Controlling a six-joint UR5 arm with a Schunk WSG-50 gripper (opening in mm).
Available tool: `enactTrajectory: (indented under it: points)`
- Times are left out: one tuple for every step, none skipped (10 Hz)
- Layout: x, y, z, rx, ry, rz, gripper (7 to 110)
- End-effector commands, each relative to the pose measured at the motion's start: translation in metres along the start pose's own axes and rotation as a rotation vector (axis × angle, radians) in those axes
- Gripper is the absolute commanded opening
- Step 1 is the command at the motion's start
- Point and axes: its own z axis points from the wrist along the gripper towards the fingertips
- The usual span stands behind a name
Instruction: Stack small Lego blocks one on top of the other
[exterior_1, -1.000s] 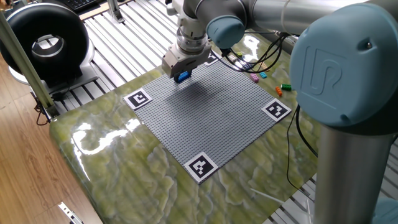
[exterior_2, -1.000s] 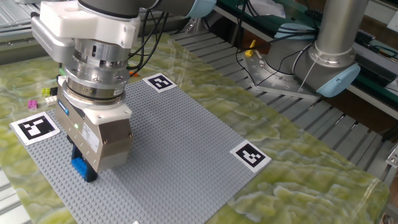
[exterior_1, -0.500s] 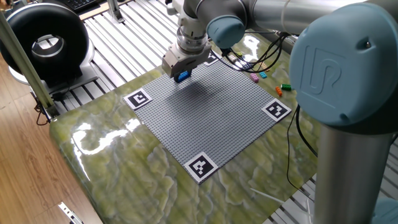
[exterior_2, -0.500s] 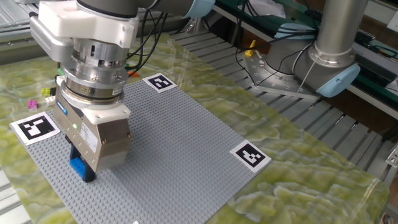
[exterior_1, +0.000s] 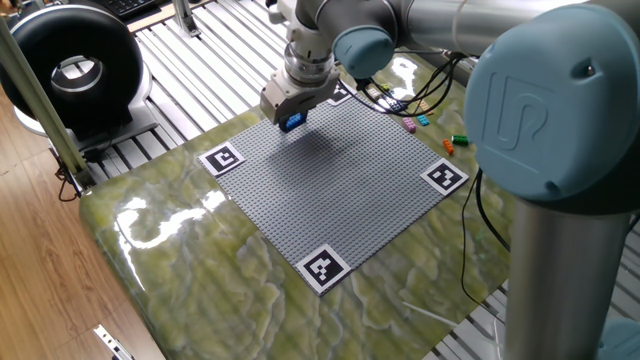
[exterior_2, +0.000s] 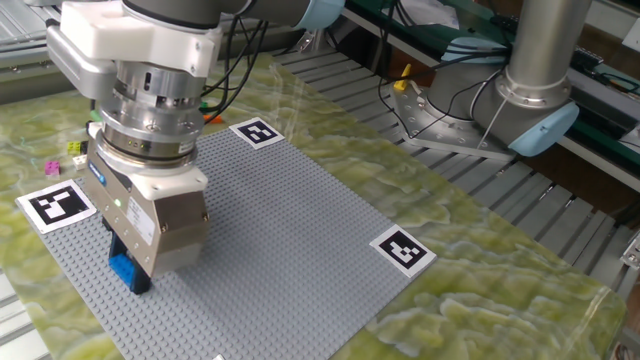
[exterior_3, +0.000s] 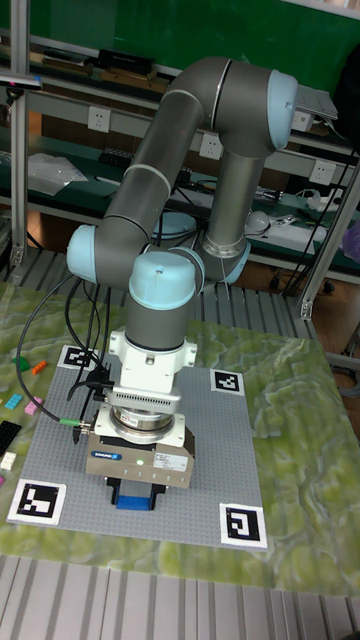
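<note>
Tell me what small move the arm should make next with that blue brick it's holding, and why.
Probably set it down here and let go. The two-finger gripper is shut on the small blue Lego brick over the large grey studded baseplate, near one corner tag. No other brick shows on the plate to stack on; the loose coloured bricks lie off its edge, so this one goes straight onto the plate's studs.

A blue Lego block (exterior_2: 125, 270) shows under the silver-grey gripper (exterior_2: 140, 262). The studded baseplate (exterior_1: 330, 175) is flat grey, with black-and-white square marker tags (exterior_1: 323, 268) at its corners. The tabletop (exterior_1: 190, 280) is marbled green and yellow. Loose bricks at the far edge are pink (exterior_1: 409, 125), cyan (exterior_1: 423, 120), orange (exterior_1: 448, 146) and green (exterior_1: 460, 138).
</note>
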Motion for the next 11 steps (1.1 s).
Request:
enactTrajectory:
  points:
    - [-0.004,0.000,0.000,-0.012,-0.012,0.013,44]
    - [-0.005,0.002,0.001,-0.014,-0.021,0.017,44]
    - [-0.006,0.002,0.002,-0.014,-0.024,0.015,66]
    - [-0.007,0.003,0.001,-0.016,-0.026,0.015,66]
    - [-0.006,0.003,0.000,-0.013,-0.023,0.018,66]
    - [-0.006,0.002,-0.002,-0.011,-0.018,0.016,66]
    - [-0.006,0.001,-0.003,-0.012,-0.017,0.013,66]
    - [-0.007,0.000,-0.004,-0.015,-0.013,0.011,66]
    - [-0.006,0.001,-0.005,-0.016,-0.012,0.011,66]
    - [-0.005,-0.002,-0.008,-0.011,-0.004,-0.005,66]
    - [-0.006,-0.007,-0.011,0.004,-0.003,-0.036,66]
